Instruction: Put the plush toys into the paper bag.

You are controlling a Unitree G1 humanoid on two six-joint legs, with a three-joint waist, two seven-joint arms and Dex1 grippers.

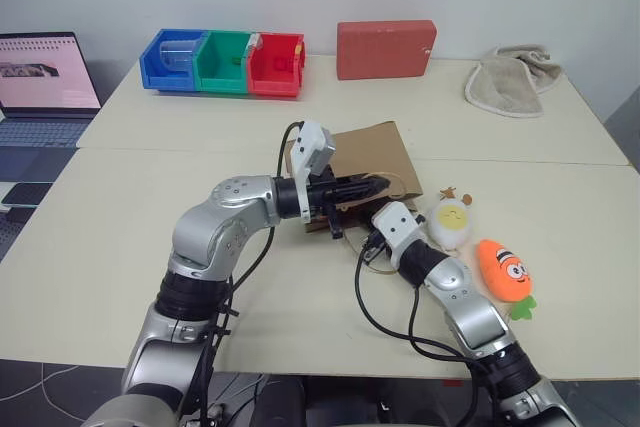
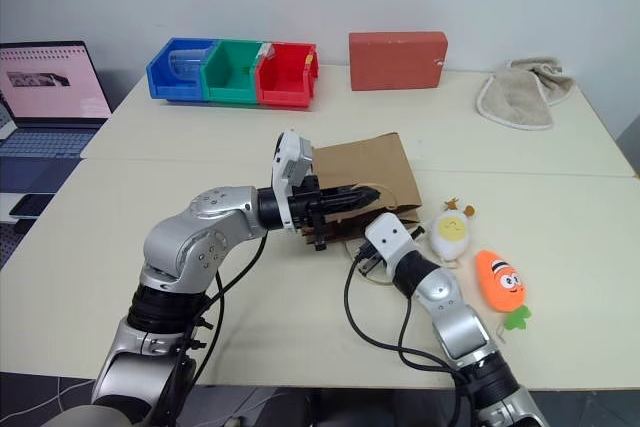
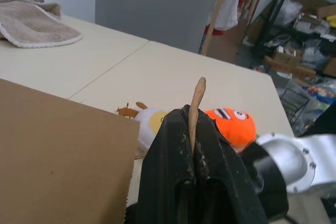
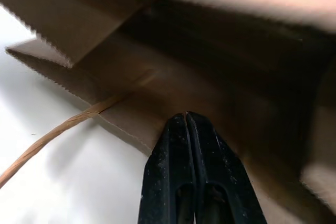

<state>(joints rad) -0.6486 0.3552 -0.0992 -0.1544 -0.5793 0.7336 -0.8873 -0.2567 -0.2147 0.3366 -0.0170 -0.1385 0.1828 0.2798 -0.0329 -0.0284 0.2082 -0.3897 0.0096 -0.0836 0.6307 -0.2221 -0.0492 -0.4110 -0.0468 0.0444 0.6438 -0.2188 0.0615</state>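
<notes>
The brown paper bag [image 1: 370,152] lies flat on the table with its mouth toward me. My left gripper [image 3: 191,111] is shut on one of the bag's tan cord handles [image 3: 198,94], holding the upper lip raised. My right gripper [image 4: 185,115] is shut with nothing in it, its tips resting on the lower lip at the bag's open mouth. A second handle cord [image 4: 63,127] trails on the table. The white egg-like plush toy [image 1: 450,222] and the orange carrot plush toy [image 1: 505,269] lie side by side just right of my right forearm.
At the back of the table stand a red box [image 1: 385,47] and blue, green and red bins [image 1: 222,60]. A beige towel [image 1: 512,77] lies at the back right. An open laptop [image 1: 45,82] sits off the table's left side.
</notes>
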